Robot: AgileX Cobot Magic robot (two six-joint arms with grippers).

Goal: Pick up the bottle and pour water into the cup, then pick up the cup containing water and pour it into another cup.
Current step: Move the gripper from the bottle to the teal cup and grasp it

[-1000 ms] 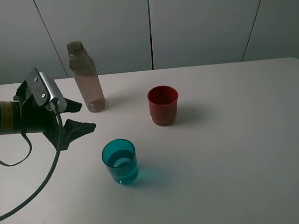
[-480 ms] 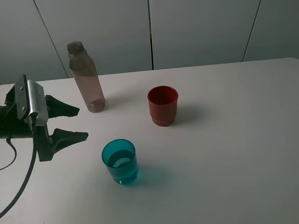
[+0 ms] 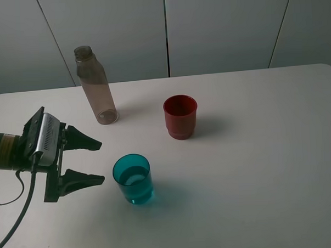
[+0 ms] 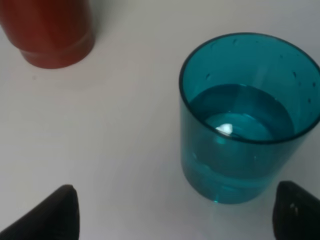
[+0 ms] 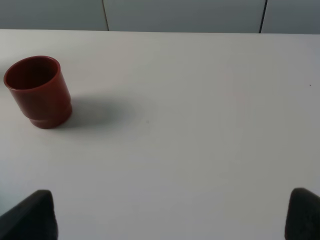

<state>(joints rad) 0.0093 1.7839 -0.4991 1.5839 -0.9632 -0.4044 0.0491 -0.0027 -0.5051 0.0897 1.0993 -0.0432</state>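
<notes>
The teal cup [image 3: 133, 178] holds water and stands upright near the table's front left; it takes up much of the right half of the left wrist view [image 4: 247, 117]. The red cup [image 3: 180, 117] stands upright behind it to the right and shows in the left wrist view [image 4: 47, 31] and the right wrist view [image 5: 38, 91]. The brownish bottle [image 3: 95, 86] stands upright at the back left, uncapped. My left gripper [image 3: 98, 162] is open, level with the teal cup and just left of it, not touching. My right gripper [image 5: 172, 212] is open over bare table, with only its fingertips in view.
The white table [image 3: 255, 164] extends to the right of the cups. Grey wall panels [image 3: 222, 28] stand behind its far edge. A black cable [image 3: 21, 210] hangs from the left arm at the table's front left.
My left gripper has moved down and toward the table's front, away from the bottle and toward the teal cup, and stays open. The bottle and both cups have not moved.
</notes>
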